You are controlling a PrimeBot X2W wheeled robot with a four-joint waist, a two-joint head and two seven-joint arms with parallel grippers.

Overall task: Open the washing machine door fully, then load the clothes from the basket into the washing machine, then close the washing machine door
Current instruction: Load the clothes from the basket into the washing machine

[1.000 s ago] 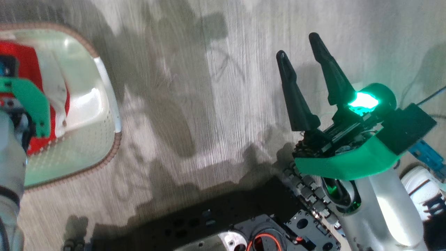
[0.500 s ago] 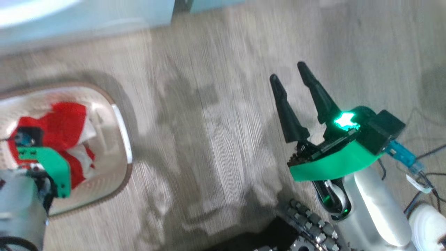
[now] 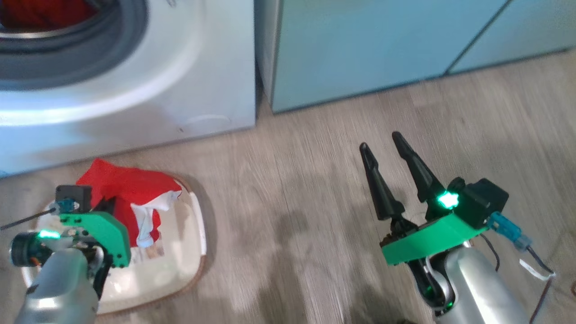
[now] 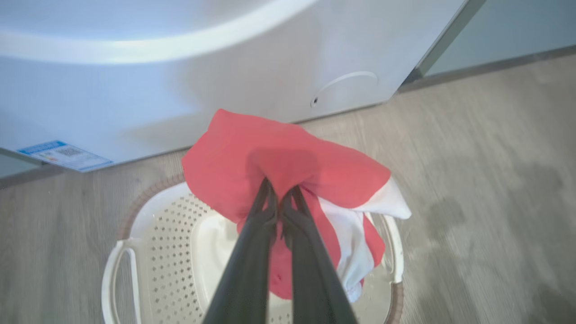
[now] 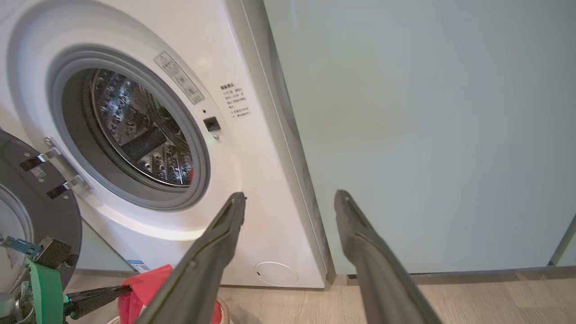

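The left gripper (image 4: pixel 279 192) is clenching its two long dark fingers on the soft red fabric with white parts, the clothes (image 4: pixel 288 157), which is draping over and beyond the fingertips and hanging down to either side of them. Half a second ago this cloth was lying low in the tub. Now it is riding above the rim, so the pick appears done and the carry is beginning. Directly beneath the jaws, the cream-white perforated plastic basket (image 4: pixel 148 225) is sitting on the grey wood-grain floor (image 4: pixel 472 157). The right gripper (image 5: pixel 290 195) is holding its jaws spread and empty, as it was a second ago. The head camera has swung upward since then, which is bringing the machine into sight. Just past the held cloth, the big white front-loading washing machine (image 4: pixel 225 67) is showing its lower front panel. Farther ahead of the right jaws and to their left, the steel perforated drum (image 5: pixel 135 130) is standing exposed, with the round dark-rimmed washing machine door (image 5: pixel 40 189) swung wide beside it. The route in therefore looks clear. The flat pale teal cabinet (image 5: pixel 405 112) is rising straight beyond the right jaws.
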